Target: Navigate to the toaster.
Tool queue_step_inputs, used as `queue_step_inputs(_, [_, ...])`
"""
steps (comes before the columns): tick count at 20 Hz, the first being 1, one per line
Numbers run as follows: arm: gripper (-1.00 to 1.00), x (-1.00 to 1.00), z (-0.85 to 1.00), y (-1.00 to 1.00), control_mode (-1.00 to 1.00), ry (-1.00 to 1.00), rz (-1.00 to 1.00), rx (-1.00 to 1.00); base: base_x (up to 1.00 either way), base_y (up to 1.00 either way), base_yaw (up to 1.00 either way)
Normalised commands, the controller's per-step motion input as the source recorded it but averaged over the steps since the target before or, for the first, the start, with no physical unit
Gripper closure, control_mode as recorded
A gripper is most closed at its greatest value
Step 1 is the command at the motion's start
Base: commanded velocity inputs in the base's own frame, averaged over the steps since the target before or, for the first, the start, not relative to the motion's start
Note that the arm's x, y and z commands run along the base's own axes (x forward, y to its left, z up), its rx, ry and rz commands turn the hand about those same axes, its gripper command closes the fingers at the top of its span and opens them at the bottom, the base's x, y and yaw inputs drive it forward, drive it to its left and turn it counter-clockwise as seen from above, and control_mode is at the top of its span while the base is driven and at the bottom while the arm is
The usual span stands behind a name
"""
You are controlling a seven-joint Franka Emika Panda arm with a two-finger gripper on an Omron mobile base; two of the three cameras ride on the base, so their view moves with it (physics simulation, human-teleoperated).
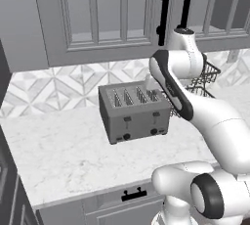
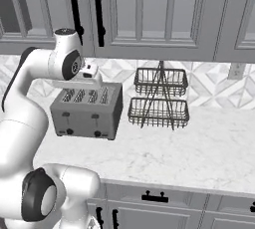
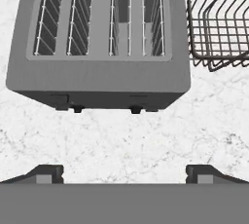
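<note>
Brushed grey metal is forming the boxy toaster (image 1: 134,111), which is sitting on the white veined marble counter (image 1: 63,155) in the left base view, backed by a diamond-patterned tile wall (image 1: 53,87). Its four slots are facing up, and two lever slides and two dark knobs are showing on its front. The white arm is reaching over its right end, partly hiding a dark wire basket rack (image 1: 207,75).

In the right base view, the toaster (image 2: 88,111) is standing left of centre, with the two-tier wire basket rack (image 2: 159,97) just beside it on the right. Panelled grey cabinets (image 2: 149,11) with black bar handles are hanging above.

In the hand view, the gripper (image 3: 124,173) is hovering above the counter (image 3: 121,140) in front of the toaster (image 3: 99,47), looking down into the wire-lined slots. Its two dark fingertips (image 3: 46,173) are standing wide apart, holding nothing. The basket rack (image 3: 219,30) is showing at the upper right.
</note>
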Motion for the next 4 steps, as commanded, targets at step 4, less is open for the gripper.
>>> queue_step_inputs(4, [-1.0, 0.0, 0.0, 0.0, 1.0, 0.0, 0.0, 0.0, 0.97, 0.24, -0.08])
